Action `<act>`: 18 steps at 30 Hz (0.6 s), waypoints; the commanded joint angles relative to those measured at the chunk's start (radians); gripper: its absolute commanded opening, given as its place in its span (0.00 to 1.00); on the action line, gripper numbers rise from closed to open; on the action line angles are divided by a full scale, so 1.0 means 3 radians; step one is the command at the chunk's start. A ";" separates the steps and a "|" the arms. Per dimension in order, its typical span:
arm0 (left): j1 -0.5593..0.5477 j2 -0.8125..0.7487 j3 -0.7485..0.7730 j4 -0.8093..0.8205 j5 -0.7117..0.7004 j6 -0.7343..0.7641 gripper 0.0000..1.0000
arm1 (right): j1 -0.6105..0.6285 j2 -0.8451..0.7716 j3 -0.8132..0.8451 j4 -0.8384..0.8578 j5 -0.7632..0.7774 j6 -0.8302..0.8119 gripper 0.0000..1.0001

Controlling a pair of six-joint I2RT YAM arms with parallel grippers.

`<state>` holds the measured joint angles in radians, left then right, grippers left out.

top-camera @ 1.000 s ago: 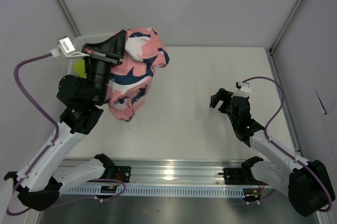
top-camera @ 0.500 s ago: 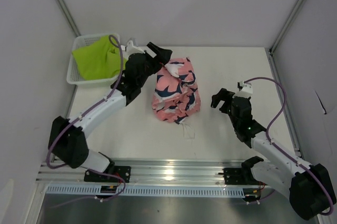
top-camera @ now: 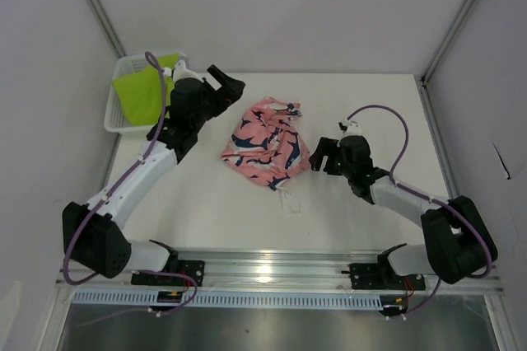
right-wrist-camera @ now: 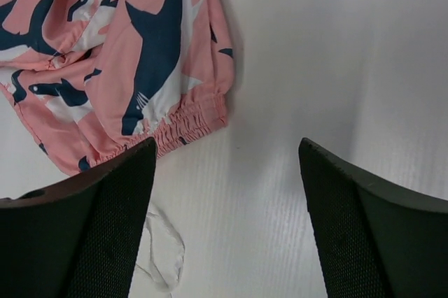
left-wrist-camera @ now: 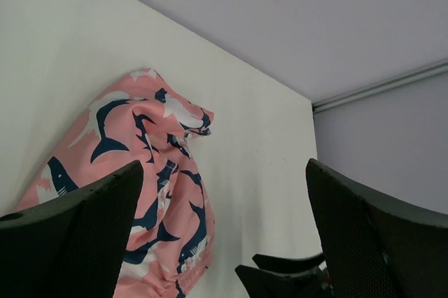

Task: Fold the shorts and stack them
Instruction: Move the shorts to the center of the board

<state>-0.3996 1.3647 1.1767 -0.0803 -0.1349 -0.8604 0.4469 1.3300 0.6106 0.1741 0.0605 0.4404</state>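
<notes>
The coral-pink shorts (top-camera: 265,143) with navy and white print lie crumpled on the table, their white drawstring (top-camera: 288,198) trailing toward the near edge. My left gripper (top-camera: 230,87) hovers open just left of and behind them, holding nothing. In the left wrist view the pink shorts (left-wrist-camera: 133,172) lie beyond the spread left gripper (left-wrist-camera: 224,172). My right gripper (top-camera: 323,156) sits open at the shorts' right edge. The right wrist view shows the elastic waistband of the pink shorts (right-wrist-camera: 126,53) just ahead of the right gripper (right-wrist-camera: 227,143). The lime-green shorts (top-camera: 140,91) rest in the basket.
A white mesh basket (top-camera: 114,124) stands at the table's back left corner, holding the green pair. The drawstring loop (right-wrist-camera: 164,249) lies on the table by the right gripper's left finger. Metal frame posts rise at both back corners.
My left arm carried the pink shorts from over the basket to the table's middle, opened and let them drop, then drew back left. My right gripper reached left to the shorts' edge.
</notes>
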 commanded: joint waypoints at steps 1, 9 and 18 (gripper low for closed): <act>-0.0186 -0.0289 -0.0092 -0.0233 -0.0050 0.0388 0.99 | -0.0012 0.0219 0.0214 0.0094 -0.0472 0.0076 0.82; -0.0504 -0.0683 -0.0874 -0.0177 -0.0379 0.0511 0.99 | -0.0365 0.0817 0.0434 0.0289 -0.1362 0.0557 0.72; -0.0550 -0.0959 -0.1171 -0.0172 -0.0445 0.0628 0.99 | -0.0411 0.1395 0.0644 0.0416 -0.1699 0.0679 0.63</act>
<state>-0.5545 1.1313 0.8310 -0.1673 -0.2409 -0.7132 0.3286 1.7088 0.7586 0.2413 -0.3744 0.6144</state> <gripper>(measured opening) 0.990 0.629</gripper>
